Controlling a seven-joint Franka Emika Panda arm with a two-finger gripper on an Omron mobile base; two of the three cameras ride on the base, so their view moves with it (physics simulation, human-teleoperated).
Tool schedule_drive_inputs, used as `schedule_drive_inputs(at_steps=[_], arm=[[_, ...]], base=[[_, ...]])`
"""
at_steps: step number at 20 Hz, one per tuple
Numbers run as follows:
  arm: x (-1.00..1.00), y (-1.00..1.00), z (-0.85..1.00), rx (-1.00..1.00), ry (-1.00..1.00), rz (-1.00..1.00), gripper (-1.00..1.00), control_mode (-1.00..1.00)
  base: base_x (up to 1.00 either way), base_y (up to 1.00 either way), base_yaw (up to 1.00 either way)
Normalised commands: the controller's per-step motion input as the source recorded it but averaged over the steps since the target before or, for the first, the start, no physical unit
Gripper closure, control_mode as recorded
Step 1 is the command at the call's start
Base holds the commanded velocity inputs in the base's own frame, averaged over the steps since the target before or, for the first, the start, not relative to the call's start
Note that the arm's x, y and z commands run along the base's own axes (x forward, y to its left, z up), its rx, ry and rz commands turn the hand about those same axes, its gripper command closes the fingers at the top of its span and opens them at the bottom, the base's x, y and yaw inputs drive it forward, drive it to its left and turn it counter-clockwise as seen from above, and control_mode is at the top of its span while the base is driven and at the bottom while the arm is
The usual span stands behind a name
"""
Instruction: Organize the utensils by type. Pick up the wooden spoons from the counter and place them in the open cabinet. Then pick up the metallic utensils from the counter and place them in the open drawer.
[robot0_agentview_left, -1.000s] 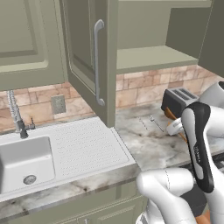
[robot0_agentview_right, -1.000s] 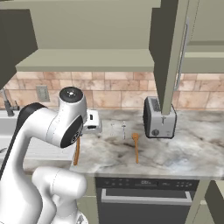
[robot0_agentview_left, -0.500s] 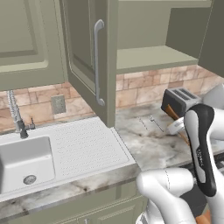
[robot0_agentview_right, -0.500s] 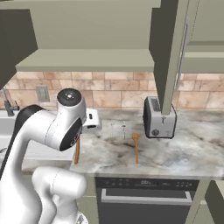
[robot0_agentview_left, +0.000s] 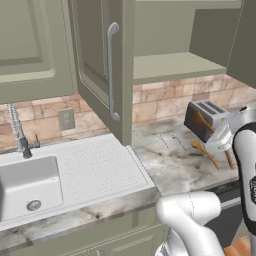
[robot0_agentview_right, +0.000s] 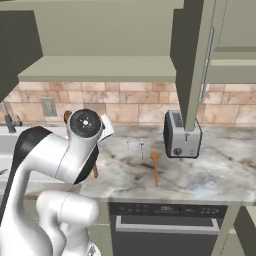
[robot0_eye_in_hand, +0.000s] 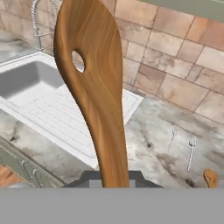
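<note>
Wooden spoon (robot0_eye_in_hand: 94, 87): clamped at the handle by the closed fingers (robot0_eye_in_hand: 114, 177), blade upright, held above the desk (robot0_agentview_left: 165, 165).
Second wooden spoon (robot0_agentview_right: 155, 167): lying on the desk before the toaster (robot0_agentview_right: 181, 135).
Metallic utensils (robot0_eye_in_hand: 181, 146): two, side by side, behind it.
Open cabinet (robot0_agentview_right: 100, 67): shelf overhead.
Handling advice: raise the spoon well above the shelf lip, enter level, avoid the door (robot0_agentview_left: 107, 70).

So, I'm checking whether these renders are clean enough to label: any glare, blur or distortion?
Left base view: sharp, soft even light, no glare on the grey-beige marbled counter. Right base view: the olive-green open cabinet darkens towards its left. Hand view: the held orange-brown wooden spoon looms oversized from closeness; the thin silver-grey metallic utensils look faint.
</note>
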Motion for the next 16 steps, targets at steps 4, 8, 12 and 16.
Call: schedule_drive_inputs(at_steps=[4,8,12,16], arm=[[-0.01,0.03,0.61,-0.18,-0.36,0.46,1.00,-1.00],[0.00,0.11,0.63,-0.23,-0.37,0.45,1.00,-1.00],[-0.02,0.14,0.61,-0.31,-0.26,0.42,1.00,-1.00],[-0.03,0.13,0.58,-0.36,-0.20,0.38,1.00,-1.00]], base=[[0.00,0.00,0.00],[0.00,0.00,0.00],[0.00,0.00,0.00],[0.00,0.00,0.00]])
